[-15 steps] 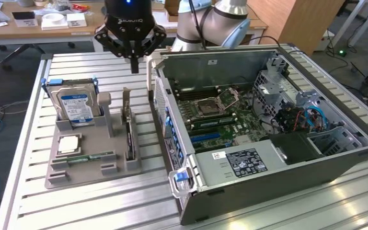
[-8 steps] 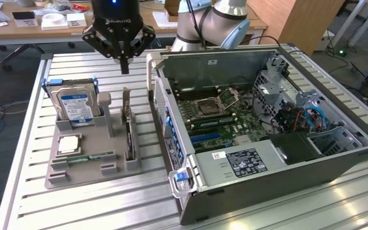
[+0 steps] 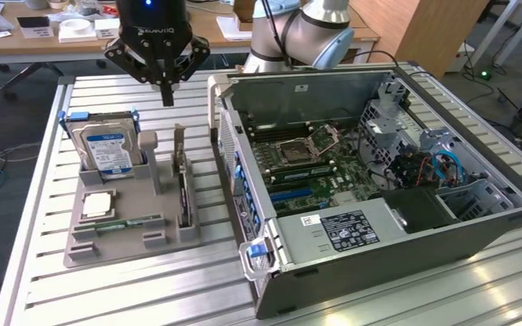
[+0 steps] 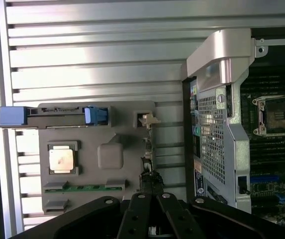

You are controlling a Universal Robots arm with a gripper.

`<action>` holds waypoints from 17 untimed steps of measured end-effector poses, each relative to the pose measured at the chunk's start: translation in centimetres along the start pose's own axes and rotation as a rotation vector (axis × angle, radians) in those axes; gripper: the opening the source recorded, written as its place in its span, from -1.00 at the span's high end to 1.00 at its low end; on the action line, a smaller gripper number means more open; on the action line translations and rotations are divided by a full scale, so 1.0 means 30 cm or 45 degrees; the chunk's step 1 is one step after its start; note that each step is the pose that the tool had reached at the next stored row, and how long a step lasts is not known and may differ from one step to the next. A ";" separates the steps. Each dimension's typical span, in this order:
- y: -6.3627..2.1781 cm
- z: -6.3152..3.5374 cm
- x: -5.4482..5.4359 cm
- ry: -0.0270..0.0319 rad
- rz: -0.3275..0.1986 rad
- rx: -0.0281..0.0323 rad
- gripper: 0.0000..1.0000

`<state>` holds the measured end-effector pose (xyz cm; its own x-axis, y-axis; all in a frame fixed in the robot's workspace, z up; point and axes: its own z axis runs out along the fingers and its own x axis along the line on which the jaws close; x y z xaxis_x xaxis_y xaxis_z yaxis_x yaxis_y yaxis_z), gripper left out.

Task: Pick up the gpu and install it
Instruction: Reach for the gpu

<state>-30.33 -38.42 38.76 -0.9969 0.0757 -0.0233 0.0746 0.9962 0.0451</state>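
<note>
Exterior view high, oblique; wrist view straight down; parts tray [image 3: 120, 239] and case [image 3: 379, 266] in both.

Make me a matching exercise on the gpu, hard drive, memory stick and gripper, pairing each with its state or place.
1 gpu
2 hard drive
3 memory stick
4 gripper

A shut, above the holder
B green, short and narrow
C upright, blue label
D on edge, on the holder's side nearest the computer case

Pairs: 1-D, 2-C, 3-B, 4-A
</note>
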 end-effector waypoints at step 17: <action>-0.028 -0.002 0.007 0.0001 0.000 0.0000 0.79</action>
<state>-30.60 -39.25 38.77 -0.9969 0.0756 -0.0232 0.0745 0.9962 0.0451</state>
